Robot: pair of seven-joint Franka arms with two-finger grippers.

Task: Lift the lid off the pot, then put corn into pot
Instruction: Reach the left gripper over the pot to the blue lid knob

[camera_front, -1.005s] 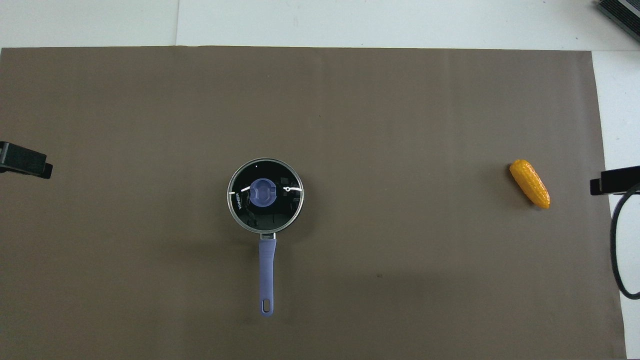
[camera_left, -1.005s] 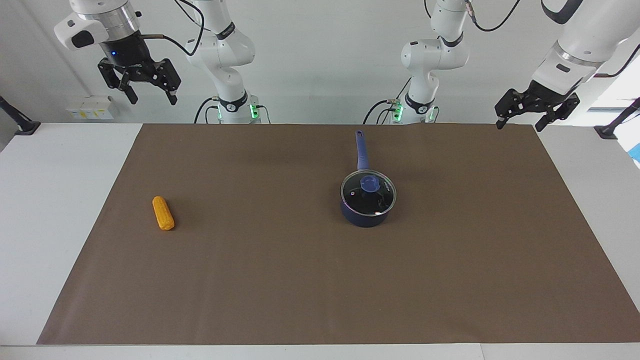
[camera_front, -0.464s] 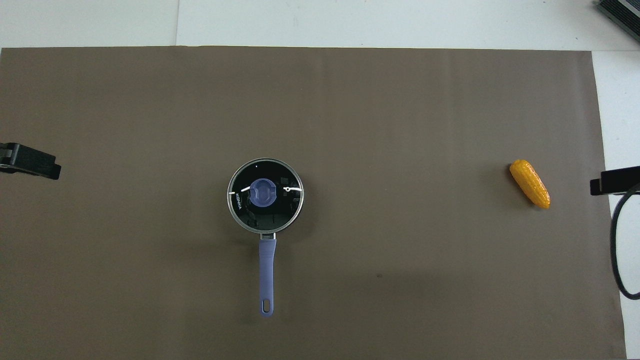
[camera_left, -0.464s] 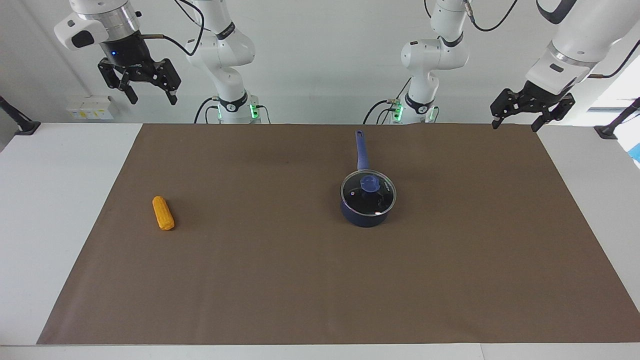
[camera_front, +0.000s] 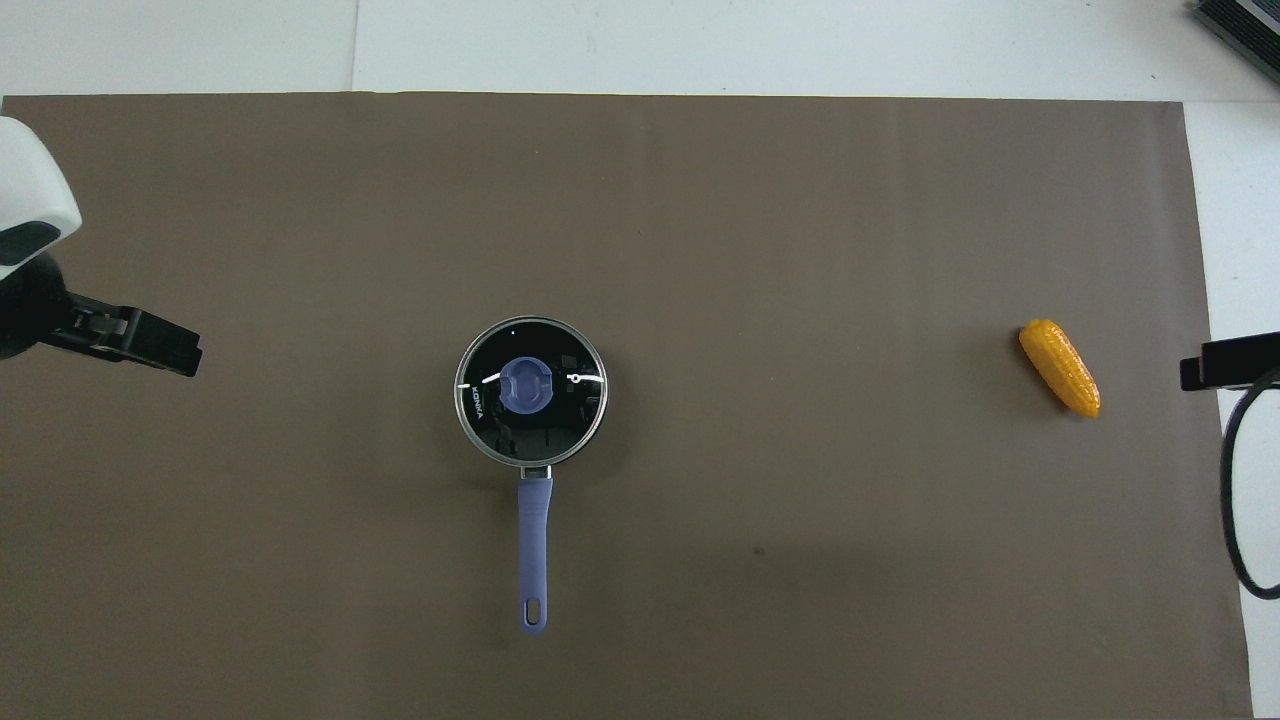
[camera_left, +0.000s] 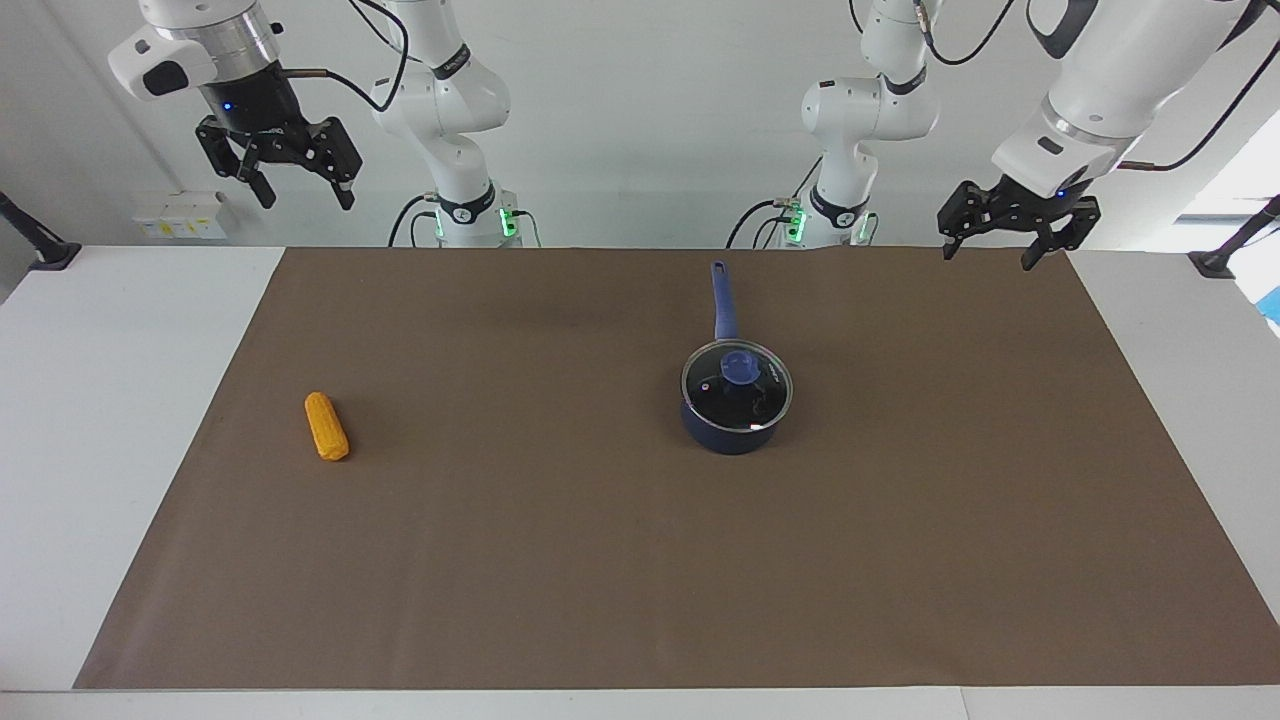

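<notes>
- Pot [camera_left: 733, 425] is sitting mid-mat with the lid [camera_left: 736, 388] on it, well apart from the left pincer [camera_left: 1003, 245], which is hanging released over the mat's [camera_left: 640, 560] edge.
- Corn [camera_left: 327, 426] is lying below the right pincer [camera_left: 297, 190], which is waiting raised and released.
- Bare brown mat is covering the white tabletop [camera_left: 110, 400].
</notes>
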